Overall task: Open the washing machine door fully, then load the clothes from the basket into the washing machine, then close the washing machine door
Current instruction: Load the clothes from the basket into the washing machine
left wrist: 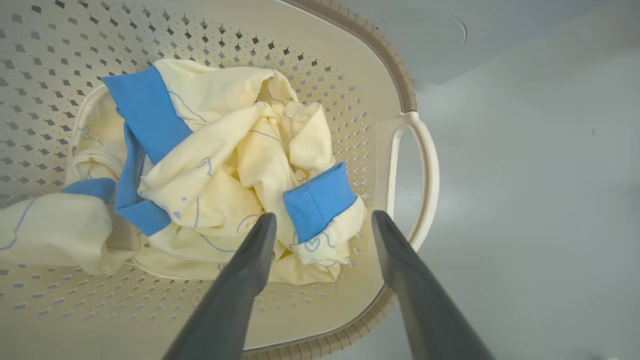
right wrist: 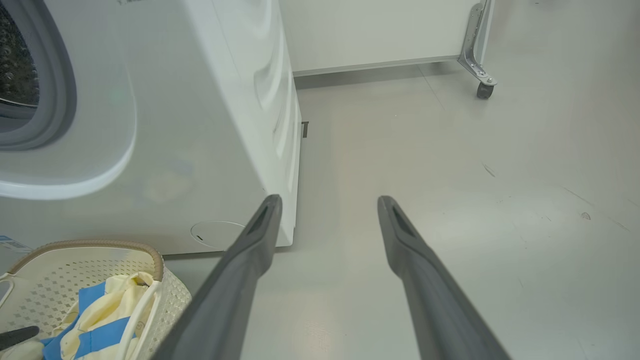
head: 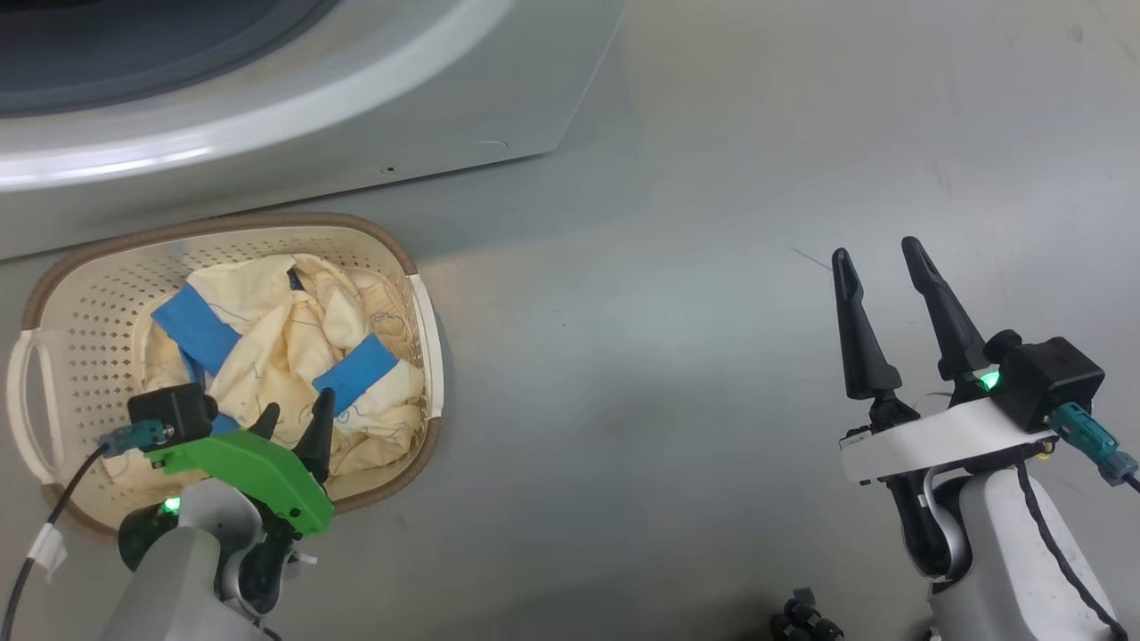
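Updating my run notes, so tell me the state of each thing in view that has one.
washing machine: drum opening uncovered
basket: upright on floor, loaded
clothes: crumpled in basket, ungripped
left end effector: open, over the clothes
right end effector: open, empty, over floor
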Controlling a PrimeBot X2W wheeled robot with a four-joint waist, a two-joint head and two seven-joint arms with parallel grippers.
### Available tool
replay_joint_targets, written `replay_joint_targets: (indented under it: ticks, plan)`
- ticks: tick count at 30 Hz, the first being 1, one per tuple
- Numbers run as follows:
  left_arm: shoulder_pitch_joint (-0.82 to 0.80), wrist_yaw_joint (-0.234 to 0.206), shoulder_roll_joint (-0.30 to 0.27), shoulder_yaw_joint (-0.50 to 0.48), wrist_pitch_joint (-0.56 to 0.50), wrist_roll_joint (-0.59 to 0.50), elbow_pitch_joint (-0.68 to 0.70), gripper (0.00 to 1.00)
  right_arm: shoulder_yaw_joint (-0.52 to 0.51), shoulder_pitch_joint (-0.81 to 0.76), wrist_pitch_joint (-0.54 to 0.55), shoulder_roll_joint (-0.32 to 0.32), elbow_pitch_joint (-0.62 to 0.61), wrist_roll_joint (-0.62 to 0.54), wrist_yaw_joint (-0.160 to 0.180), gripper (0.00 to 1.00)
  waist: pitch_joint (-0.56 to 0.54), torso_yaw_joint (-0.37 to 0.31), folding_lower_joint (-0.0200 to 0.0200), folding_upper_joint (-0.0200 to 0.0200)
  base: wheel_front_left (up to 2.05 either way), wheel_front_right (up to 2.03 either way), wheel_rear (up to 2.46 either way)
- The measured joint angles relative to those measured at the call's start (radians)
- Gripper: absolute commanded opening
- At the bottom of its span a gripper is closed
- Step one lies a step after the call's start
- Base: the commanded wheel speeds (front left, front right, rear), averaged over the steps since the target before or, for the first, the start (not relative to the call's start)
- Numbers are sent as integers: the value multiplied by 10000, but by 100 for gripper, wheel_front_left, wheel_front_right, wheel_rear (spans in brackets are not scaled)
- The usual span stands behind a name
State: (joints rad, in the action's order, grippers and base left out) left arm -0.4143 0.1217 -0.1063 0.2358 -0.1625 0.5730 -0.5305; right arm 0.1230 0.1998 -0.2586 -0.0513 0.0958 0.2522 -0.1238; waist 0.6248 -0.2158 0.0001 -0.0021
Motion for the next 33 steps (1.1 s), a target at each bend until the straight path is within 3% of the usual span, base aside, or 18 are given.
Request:
replay_joint_targets:
  ticks: [33]
  plan:
    - [-2668,2,-796,1020,58,888,-1373,100,-518,808,0,-148,-556,-155,0,100,2506,-71,1,0,0,0,0]
